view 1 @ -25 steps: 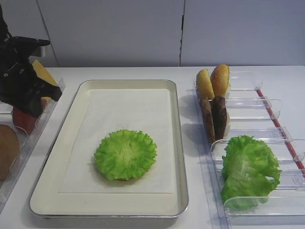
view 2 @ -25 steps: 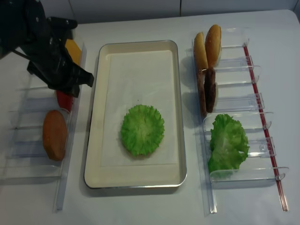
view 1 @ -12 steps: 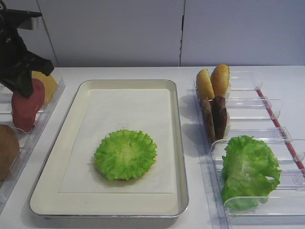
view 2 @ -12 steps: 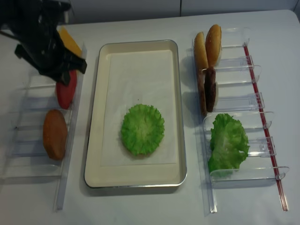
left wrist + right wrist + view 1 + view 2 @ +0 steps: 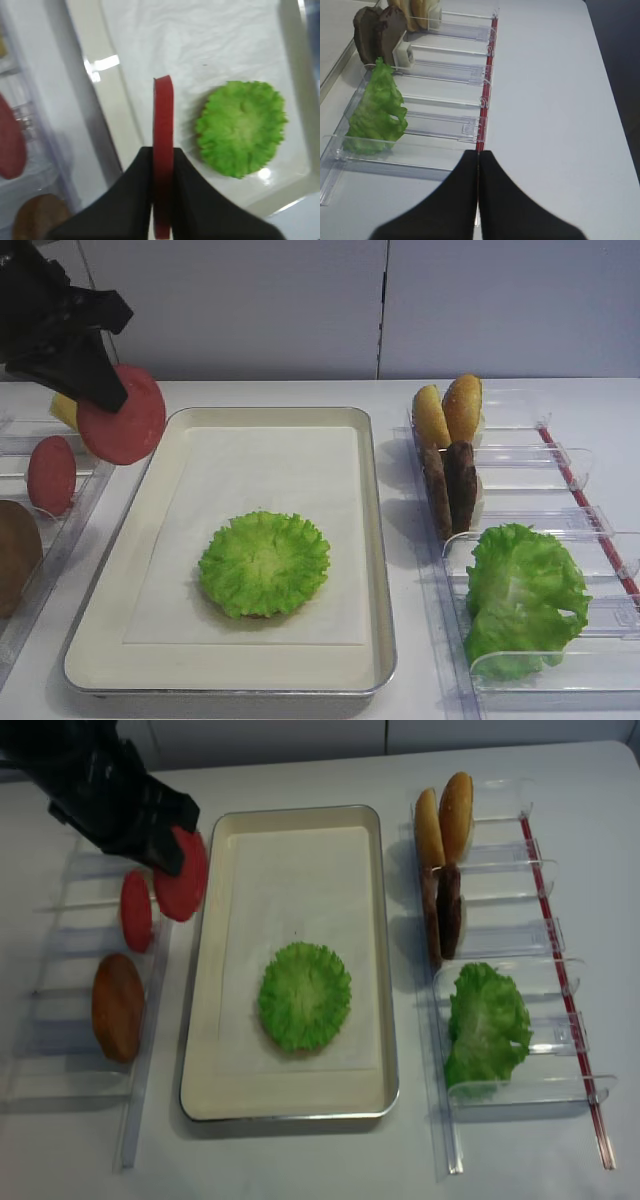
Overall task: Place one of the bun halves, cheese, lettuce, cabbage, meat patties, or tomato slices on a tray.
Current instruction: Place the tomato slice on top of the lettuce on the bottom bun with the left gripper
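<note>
I take the tray (image 5: 375,540) as my landmark: a cream rectangle with a metal rim and white paper liner, its long axis running from the near edge of the table toward the back wall. On the liner, in the nearer half, a green ruffled lettuce round (image 5: 264,563) lies flat. To the right of the tray a clear plastic rack (image 5: 520,920) runs parallel to it and holds, from far to near, two bun halves (image 5: 447,410) standing on edge, two meat patties (image 5: 448,485) also on edge, and a loose lettuce leaf (image 5: 522,597). To the left of the tray a second clear rack (image 5: 60,1020) carries a brown disc (image 5: 118,1007) and one of the tomato slices (image 5: 135,910) standing on edge. My left gripper (image 5: 162,165) is clenched on another tomato slice (image 5: 122,415), raised above the tray's far left corner, just outside the rim; the wrist view shows the slice edge-on, held upright between the jaws, its flat faces turned sideways. My right gripper (image 5: 478,165) sits to the right of the tray, near the lettuce end of the right rack, with its jaws partly open and nothing between them. I can read no brand, label or writing on anything.
</note>
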You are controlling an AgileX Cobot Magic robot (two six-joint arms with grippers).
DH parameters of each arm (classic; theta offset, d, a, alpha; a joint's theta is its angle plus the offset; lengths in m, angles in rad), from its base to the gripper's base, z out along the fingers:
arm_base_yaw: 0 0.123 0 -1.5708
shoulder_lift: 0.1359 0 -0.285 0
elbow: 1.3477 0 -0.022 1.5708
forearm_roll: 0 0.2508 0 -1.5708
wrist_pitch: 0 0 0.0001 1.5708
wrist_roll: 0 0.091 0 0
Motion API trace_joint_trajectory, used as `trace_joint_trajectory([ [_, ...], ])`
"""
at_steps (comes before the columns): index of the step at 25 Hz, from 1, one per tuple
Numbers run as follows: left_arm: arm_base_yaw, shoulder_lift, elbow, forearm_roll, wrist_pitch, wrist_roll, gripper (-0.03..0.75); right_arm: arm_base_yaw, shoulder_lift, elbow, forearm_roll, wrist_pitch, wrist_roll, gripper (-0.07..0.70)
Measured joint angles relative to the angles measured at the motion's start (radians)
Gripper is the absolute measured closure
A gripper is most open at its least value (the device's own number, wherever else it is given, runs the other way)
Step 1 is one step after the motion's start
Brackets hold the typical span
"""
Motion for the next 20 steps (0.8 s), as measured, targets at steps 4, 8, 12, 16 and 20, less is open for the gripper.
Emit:
trace_joint_trajectory([
  [4,0.0,-0.077,0.096,-0.213,0.002,0.118,0.668,0.0,0.0,0.0,0.0,0.0,0.0,0.372],
  [8,0.0,-0.119,0.239,-0.413,0.0,0.246,0.668,0.0,0.0,0.0,0.0,0.0,0.0,0.372],
  [12,0.0,-0.13,0.362,-0.57,-0.018,0.351,0.668,0.0,0.0,0.0,0.0,0.0,0.0,0.372],
  [16,0.0,-0.13,0.523,-0.794,-0.105,0.524,0.668,0.0,0.0,0.0,0.0,0.0,0.0,0.372],
  [20,0.0,-0.123,0.638,-0.948,-0.206,0.654,0.668,0.0,0.0,0.0,0.0,0.0,0.0,0.372],
])
